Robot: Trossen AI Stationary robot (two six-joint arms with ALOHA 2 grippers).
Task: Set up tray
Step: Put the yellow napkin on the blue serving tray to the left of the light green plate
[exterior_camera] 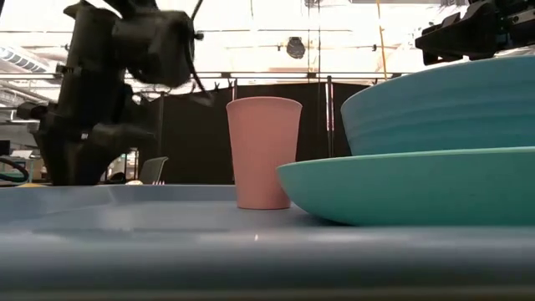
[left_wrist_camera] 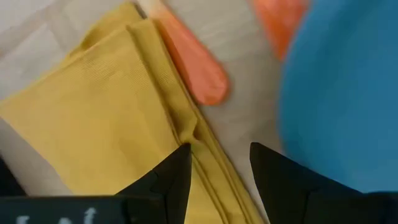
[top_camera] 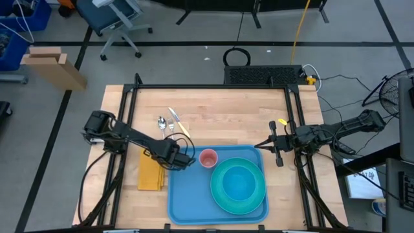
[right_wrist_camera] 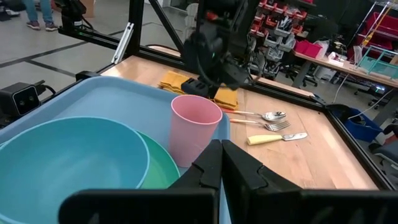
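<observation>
Napkin, yellow and folded, lies on the table just off the tray's left edge. Left gripper sits low over the napkin's right edge beside the tray's far-left corner, fingers apart with nothing between them; in the left wrist view the fingertips straddle the napkin's folded border. Spoon, fork and yellow-handled knife lie together on the table, behind the left gripper. Tray, blue, rests flat at the table's near edge, about centred. Pink cup stands upright near the tray's far edge. Teal plate fills the tray's right half with a lighter bowl in it. Right gripper hangs at the tray's far-right corner, fingers pressed together, seemingly holding nothing, though the overhead view there is small.
</observation>
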